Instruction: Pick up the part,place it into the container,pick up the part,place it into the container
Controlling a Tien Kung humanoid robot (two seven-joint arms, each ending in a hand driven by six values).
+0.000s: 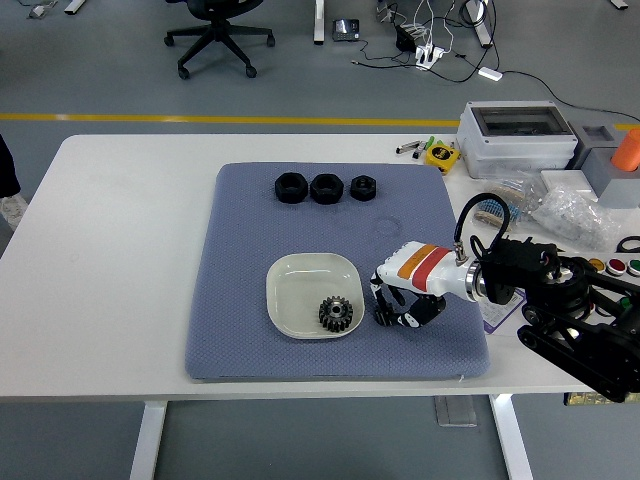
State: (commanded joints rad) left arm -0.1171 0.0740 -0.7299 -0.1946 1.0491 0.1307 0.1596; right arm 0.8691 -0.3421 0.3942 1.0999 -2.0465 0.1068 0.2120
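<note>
A grey plastic box sits at the table's far right corner, a yellow tape measure just beside it.

A shallow, cream-white container with rounded corners sits on the table, toward the near edge and a little right of the middle. Inside it, in the near right corner, lies a dark metal gear, flat, its teeth pointing outward all round. Just beside the container's right rim, a small black toothed part sits low under the curled fingers of the right hand; whether it rests on the surface cannot be told. Toward the far edge, three black nut-like parts stand in a row, close together, the rightmost smaller than the other two.
</note>
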